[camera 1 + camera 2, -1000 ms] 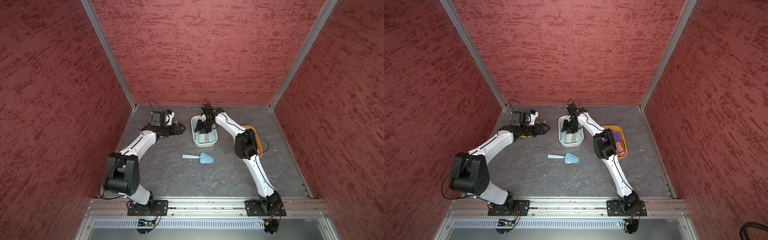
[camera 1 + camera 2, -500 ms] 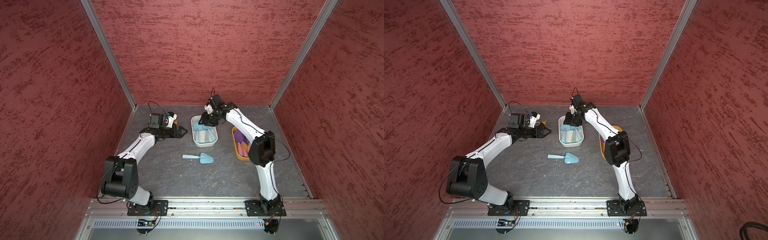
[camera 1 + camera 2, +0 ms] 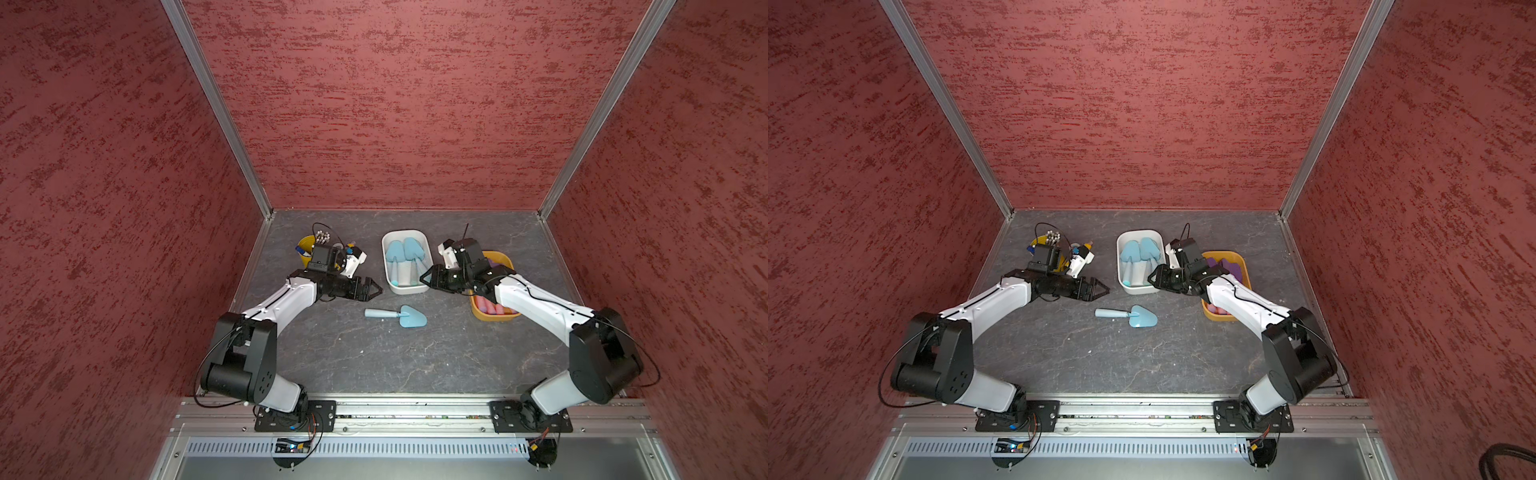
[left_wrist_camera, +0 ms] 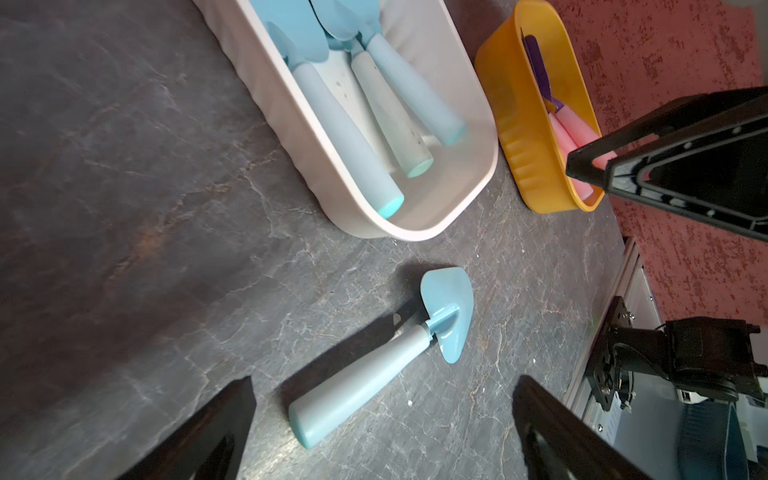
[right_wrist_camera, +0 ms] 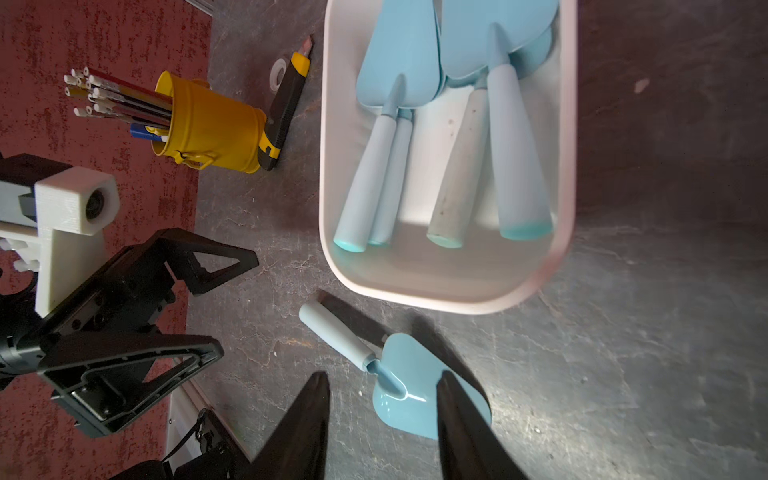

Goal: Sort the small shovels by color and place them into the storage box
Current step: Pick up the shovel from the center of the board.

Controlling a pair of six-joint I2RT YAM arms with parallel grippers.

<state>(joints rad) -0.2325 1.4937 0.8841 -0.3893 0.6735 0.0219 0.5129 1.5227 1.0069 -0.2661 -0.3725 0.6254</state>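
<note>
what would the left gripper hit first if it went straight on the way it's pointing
Probably the loose blue shovel: in the left wrist view its handle lies between the open fingers of the left gripper, white box beyond. Depth is unclear.

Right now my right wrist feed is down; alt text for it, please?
A loose light blue shovel lies on the table ahead of the open right end effector, beside a white box of matching shovels. Also visible: open left end effector, yellow pen cup, utility knife.

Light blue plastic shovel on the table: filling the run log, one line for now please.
light blue plastic shovel: outside white plastic box | left gripper: jaws open, empty | right gripper: jaws open, empty
</note>
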